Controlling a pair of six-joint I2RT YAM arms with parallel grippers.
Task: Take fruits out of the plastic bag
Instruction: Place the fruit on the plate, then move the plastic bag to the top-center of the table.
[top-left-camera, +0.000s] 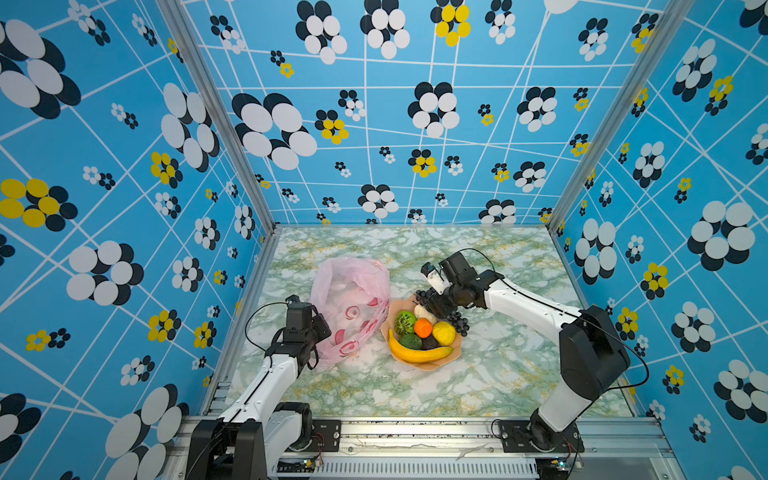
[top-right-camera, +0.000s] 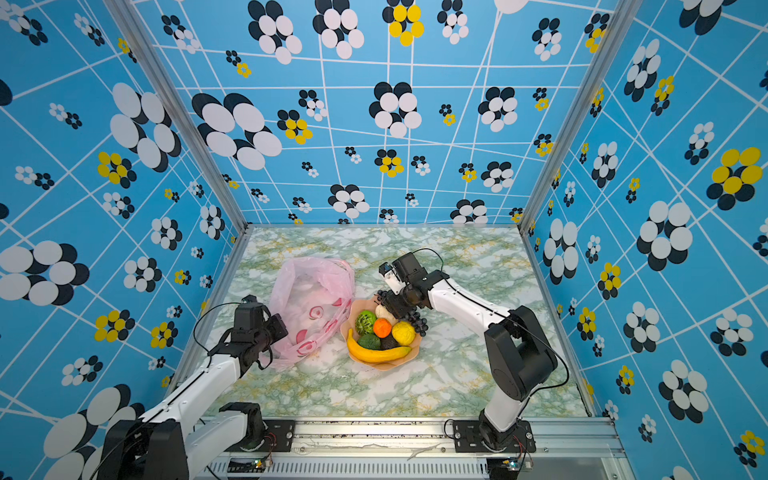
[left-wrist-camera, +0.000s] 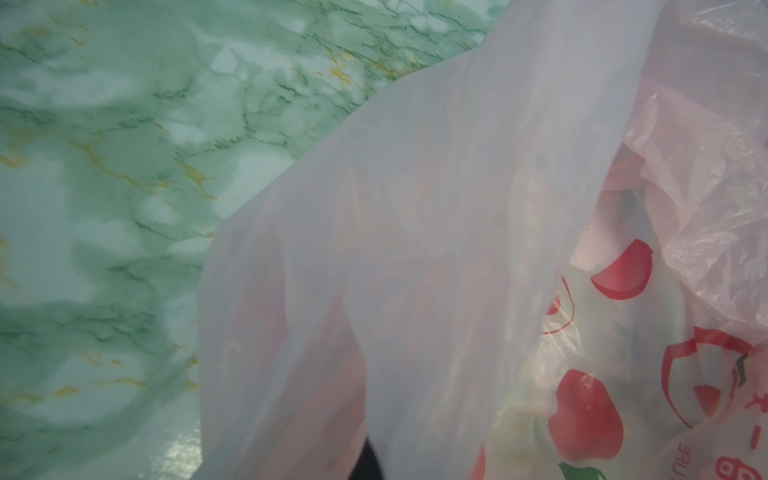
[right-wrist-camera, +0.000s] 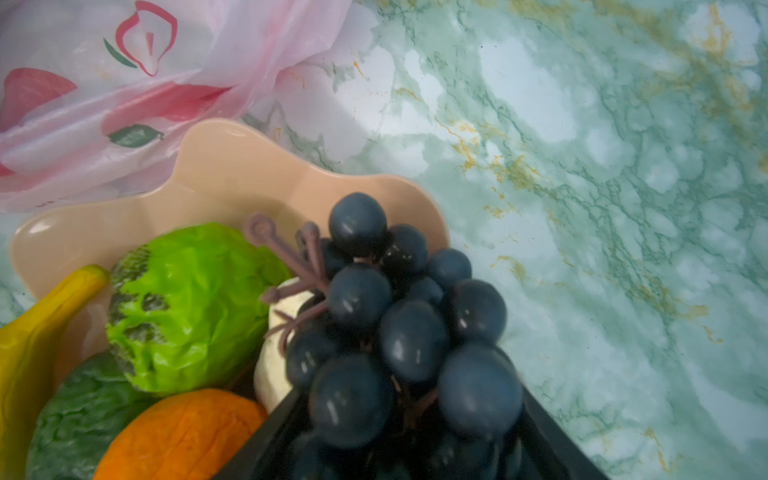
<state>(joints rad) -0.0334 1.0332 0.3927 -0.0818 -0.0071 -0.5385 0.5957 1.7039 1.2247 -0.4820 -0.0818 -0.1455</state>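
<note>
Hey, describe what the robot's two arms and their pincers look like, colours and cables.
Left arm and right arm match: smooth white shells, bulky black joints, a thin black cable looping off each wrist. Left pincer and right pincer are black; a small white block sits by the right wrist.

Straight below right gripper (top-left-camera: 436, 307): plate (top-left-camera: 424, 366) packed with fruit (top-left-camera: 423, 327), grapes (right-wrist-camera: 395, 332) between the spread fingers; no way down. Ahead, past the plate: bag (top-left-camera: 349, 299) against the rim, closing that side. Behind it and away from the bag: bare marble (top-left-camera: 519, 257), free passage. Around left gripper (top-left-camera: 311, 355): bag film draped over, blocking ahead; open marble on the other 2 sides, outward and behind.
</note>
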